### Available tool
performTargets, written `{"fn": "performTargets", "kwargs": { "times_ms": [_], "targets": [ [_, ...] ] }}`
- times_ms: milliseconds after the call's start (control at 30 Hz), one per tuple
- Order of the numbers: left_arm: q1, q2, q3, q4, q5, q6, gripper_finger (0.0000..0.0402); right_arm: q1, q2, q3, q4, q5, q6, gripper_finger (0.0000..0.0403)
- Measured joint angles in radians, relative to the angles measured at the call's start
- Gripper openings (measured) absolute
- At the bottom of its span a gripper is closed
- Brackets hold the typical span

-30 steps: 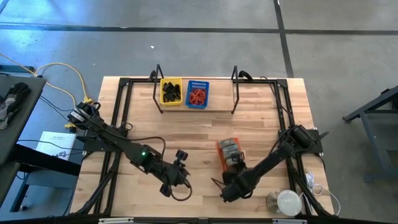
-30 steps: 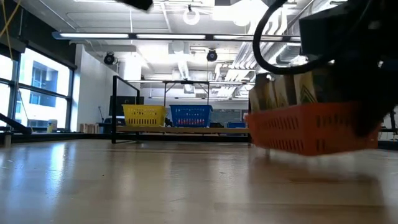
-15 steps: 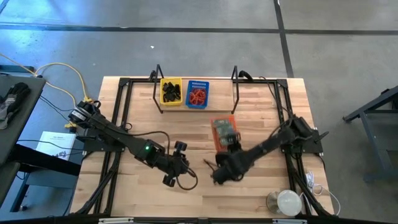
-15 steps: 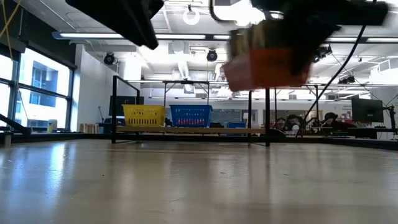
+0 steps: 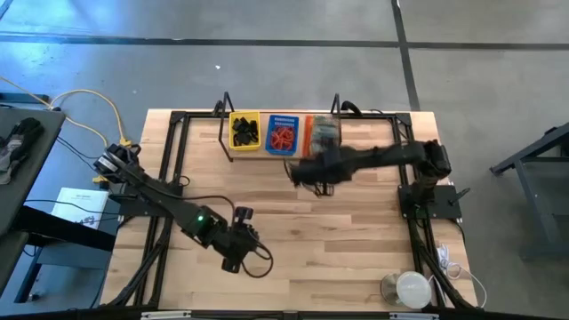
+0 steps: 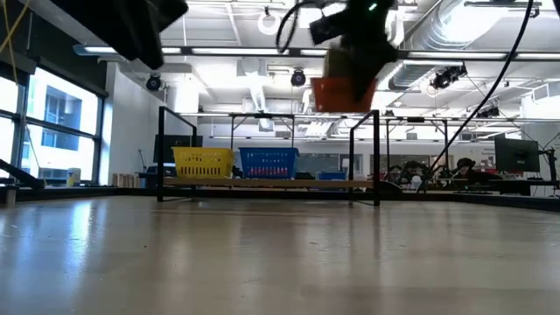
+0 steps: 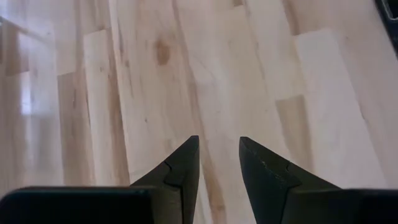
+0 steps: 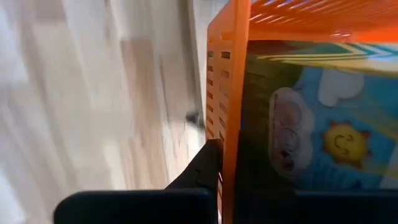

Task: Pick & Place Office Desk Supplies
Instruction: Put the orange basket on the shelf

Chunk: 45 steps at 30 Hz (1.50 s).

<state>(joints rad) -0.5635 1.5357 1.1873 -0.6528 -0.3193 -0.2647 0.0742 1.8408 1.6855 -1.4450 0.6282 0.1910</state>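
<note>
Wooden bench [image 5: 293,213] with a black frame, grey floor around it, open workshop behind in the low view.

Done so far, judging from the layout: yellow tray [image 5: 244,131] sits at the far edge holding black clips [image 5: 245,133]; blue tray [image 5: 283,135] is just beside it with red loops [image 5: 283,138] inside. Both look sorted and parked.

In hand: right pincer [image 5: 313,171] is clamped on the wall of the orange tray [image 5: 322,133], one dark finger visible against the outside of the mesh in the right wrist view. Tray is off the bench, airborne in the low view [image 6: 343,90], and sits over the spot right of the blue tray. It carries grey-green pieces [image 5: 325,130]; the wrist view shows printed cards or packets inside, exact type unclear.

Left pincer [image 5: 233,264] hovers over bare wood near the front of the bench, fingers [image 7: 180,171] a narrow gap apart, holding nothing.

Left to do, my read: lower the orange tray beside the blue one and release. No loose supplies visible on the bench, so this looks like the last placement. Round white object [image 5: 411,287] at the front right corner is not part of the job.
</note>
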Motion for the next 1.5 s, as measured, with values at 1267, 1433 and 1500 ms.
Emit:
{"fn": "performTargets", "kwargs": {
  "times_ms": [1267, 1433, 1500],
  "targets": [
    [-0.010, -0.005, 0.000, -0.154, -0.213, -0.129, 0.0106, -0.408, 0.002, -0.347, 0.585, -0.330, -0.523, 0.0003],
    [0.009, -0.005, 0.000, -0.154, -0.213, -0.129, 0.0106, -0.401, 0.000, -0.357, 0.616, -0.336, -0.528, 0.0003],
    [0.015, -0.005, 0.000, -0.154, -0.213, -0.129, 0.0106, -0.395, 0.000, -0.358, 0.638, -0.333, -0.528, 0.0003]
  ]
}}
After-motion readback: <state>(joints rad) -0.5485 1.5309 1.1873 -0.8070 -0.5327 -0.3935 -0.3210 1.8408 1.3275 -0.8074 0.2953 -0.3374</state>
